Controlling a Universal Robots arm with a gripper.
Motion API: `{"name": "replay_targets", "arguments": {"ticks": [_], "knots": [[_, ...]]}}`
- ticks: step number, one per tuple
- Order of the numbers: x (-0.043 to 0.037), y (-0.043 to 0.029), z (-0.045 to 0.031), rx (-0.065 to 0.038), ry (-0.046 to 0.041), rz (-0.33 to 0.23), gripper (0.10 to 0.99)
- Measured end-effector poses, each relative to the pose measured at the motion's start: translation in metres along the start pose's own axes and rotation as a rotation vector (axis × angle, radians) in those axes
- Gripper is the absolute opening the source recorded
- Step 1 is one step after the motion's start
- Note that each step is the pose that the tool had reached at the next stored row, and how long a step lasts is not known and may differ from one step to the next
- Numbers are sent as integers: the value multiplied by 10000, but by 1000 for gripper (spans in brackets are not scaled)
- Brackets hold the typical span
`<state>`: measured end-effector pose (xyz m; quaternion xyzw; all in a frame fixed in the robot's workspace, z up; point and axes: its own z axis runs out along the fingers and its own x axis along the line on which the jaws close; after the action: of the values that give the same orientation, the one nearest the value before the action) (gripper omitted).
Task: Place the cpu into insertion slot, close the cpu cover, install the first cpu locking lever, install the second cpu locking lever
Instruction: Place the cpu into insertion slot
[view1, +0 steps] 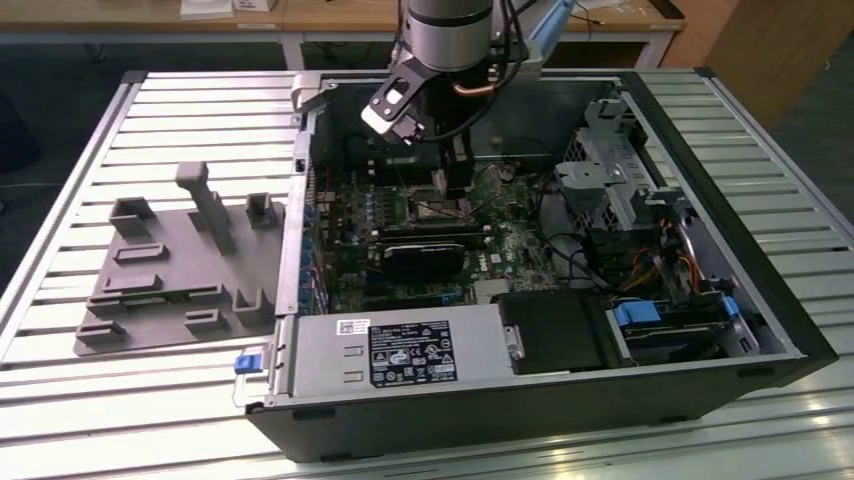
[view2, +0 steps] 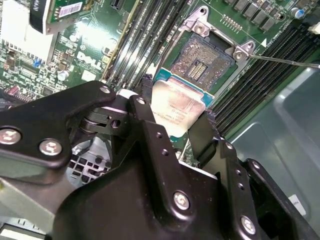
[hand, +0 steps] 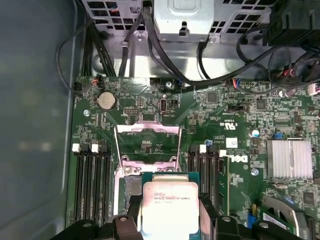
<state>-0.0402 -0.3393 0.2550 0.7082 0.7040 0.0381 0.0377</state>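
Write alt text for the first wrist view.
The gripper holds the cpu by two opposite edges, over the insertion slot on a green board. The cpu cover stands open beyond the slot, and black cables cross the metal wall past the board.

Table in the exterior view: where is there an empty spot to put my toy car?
Bare slats lie between the grey holder and the near edge of the table, and along the exterior view's right beside the computer case. Inside the case it is crowded: boards, cables, and the gripper.
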Motion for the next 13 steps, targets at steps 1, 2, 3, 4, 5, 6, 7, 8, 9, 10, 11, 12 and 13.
{"name": "replay_targets", "arguments": {"ticks": [1, 2, 3, 4, 5, 6, 7, 8, 9, 10, 11, 12, 13], "knots": [[6, -3, 15, -2, 0, 2, 537], [12, -7, 28, -3, -1, 7, 537], [17, -12, 39, -3, -2, 22, 537], [20, -17, 49, -5, -6, 42, 537], [25, -24, 60, -8, -8, 68, 537], [31, -33, 68, -9, -11, 89, 537], [37, -41, 77, -10, -13, 101, 537], [44, -49, 89, -14, -14, 111, 537], [52, -56, 101, -18, -14, 118, 537], [59, -63, 114, -21, -15, 125, 537], [66, -70, 126, -24, -17, 133, 537], [74, -78, 138, -27, -20, 140, 537], [81, -86, 149, -30, -22, 148, 537]]}}
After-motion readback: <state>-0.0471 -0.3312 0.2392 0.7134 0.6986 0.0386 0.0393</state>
